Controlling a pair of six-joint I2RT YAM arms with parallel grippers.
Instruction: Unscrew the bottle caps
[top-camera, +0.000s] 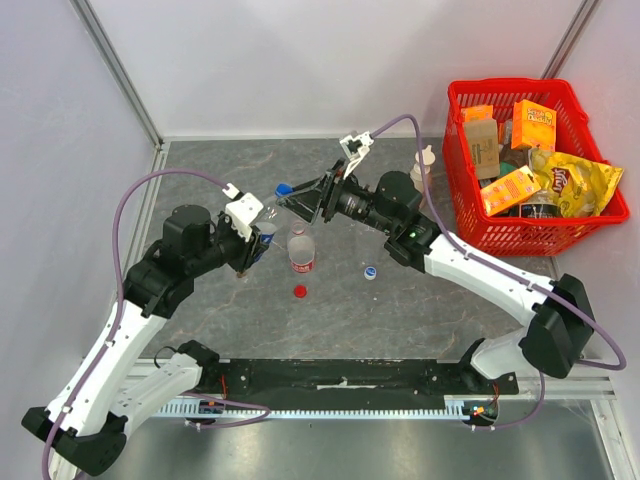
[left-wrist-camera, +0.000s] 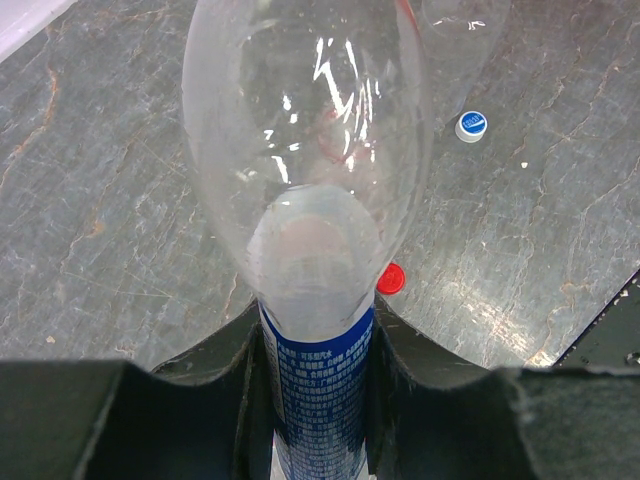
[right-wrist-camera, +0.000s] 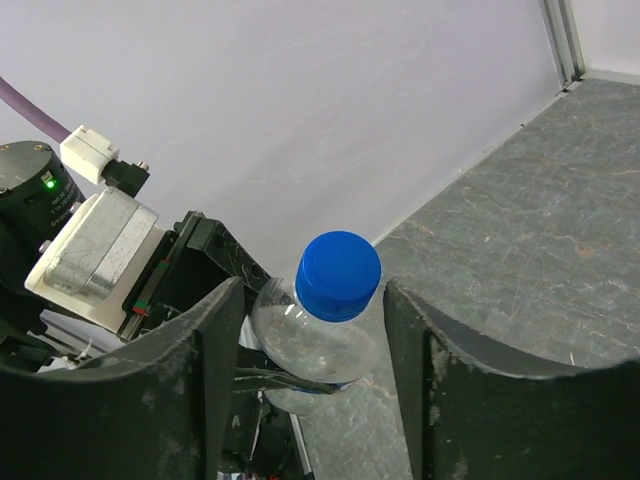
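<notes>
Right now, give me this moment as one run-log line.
left gripper: shut on blue-label bottle | right gripper: open around blue cap, cap on | red cap, white cap: off, on table

Robot test bench in a lab cell

Plain white panel walls (top-camera: 250, 60), held in bare metal frame posts (top-camera: 115, 65), box in a grey stone-look counter (top-camera: 430, 310) along its left, far and right edges. Two white-and-black robot arms (top-camera: 480, 270) are bolted to a black rail (top-camera: 340, 375) along the near edge, and purple cables (top-camera: 125, 215) loop off them. A green status light (right-wrist-camera: 47, 183) glows on one wrist motor. In the far right corner stands a red shopping basket (top-camera: 500, 88) packed with snack boxes (top-camera: 533, 125) and a yellow crisp bag (top-camera: 580, 180). The left arm (top-camera: 115, 330) holds a drink bottle (left-wrist-camera: 320, 380) over the middle of the counter.
</notes>
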